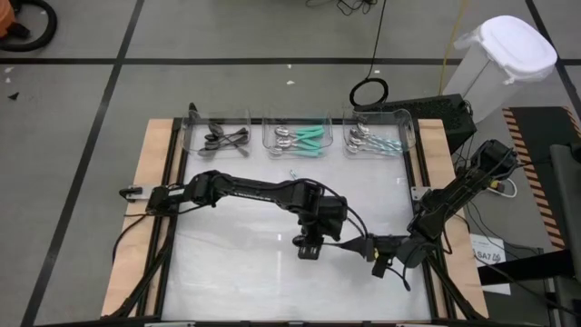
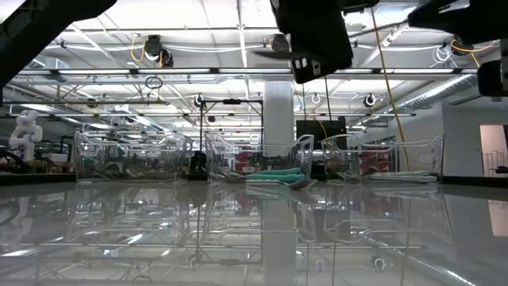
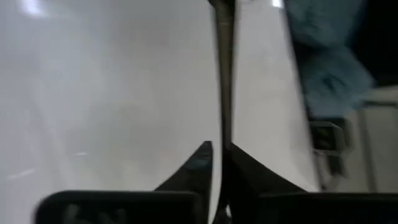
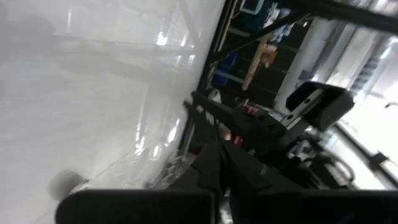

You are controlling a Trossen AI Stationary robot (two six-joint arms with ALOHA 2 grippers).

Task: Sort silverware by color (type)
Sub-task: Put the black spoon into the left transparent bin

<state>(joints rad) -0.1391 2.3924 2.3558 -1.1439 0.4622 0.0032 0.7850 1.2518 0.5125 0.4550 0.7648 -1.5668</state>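
Observation:
Over the table's middle, my left gripper (image 1: 310,245) is shut on a thin dark utensil (image 1: 349,243), which reaches toward the table's right. In the left wrist view the utensil (image 3: 222,81) runs straight out from between the fingers. My right gripper (image 1: 375,254) is shut at the utensil's far end, near the right front; its wrist view shows the utensil's thin dark end at the shut fingertips (image 4: 214,163). Other silverware lies in three clear bins at the far edge: dark pieces (image 1: 222,138), teal-handled ones (image 1: 304,138) and pale-blue-handled ones (image 1: 372,141). My left gripper pinches the dark utensil's slim shaft (image 3: 223,134) between its two fingers, coming from the table's left and slanting down. The utensil runs on past the fingertips in line with them, lifted clear of the table. My right gripper: I cannot tell whether it touches the utensil's far end (image 1: 366,245).
The glossy white tabletop (image 1: 236,263) lies bare around both grippers. The three clear bins (image 2: 262,159) stand in a row along the far edge. A metal frame rail (image 1: 422,182) runs along the right side, with a black box (image 1: 436,113) and a white bin (image 1: 499,64) beyond.

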